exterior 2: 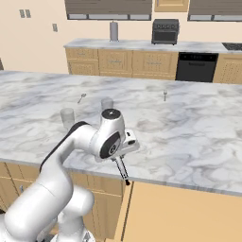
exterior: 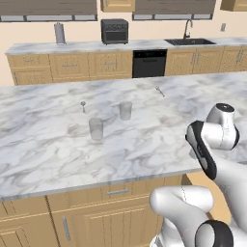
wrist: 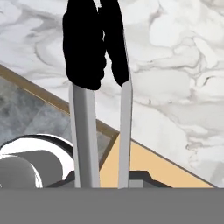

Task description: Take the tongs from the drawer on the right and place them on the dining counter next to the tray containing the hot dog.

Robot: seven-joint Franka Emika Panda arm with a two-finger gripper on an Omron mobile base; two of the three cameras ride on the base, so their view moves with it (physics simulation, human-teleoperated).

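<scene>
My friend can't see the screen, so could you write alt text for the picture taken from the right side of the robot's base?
A white robot arm holds dark tongs in its gripper, hanging them over the near edge of a white marble dining counter. Two clear glasses and two small utensils sit on the counter, with wall cabinets and an oven behind.

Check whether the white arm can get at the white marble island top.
Probably yes: its end effector, shut on the slender dark tongs, hangs at the near edge of the white marble island top.
</scene>
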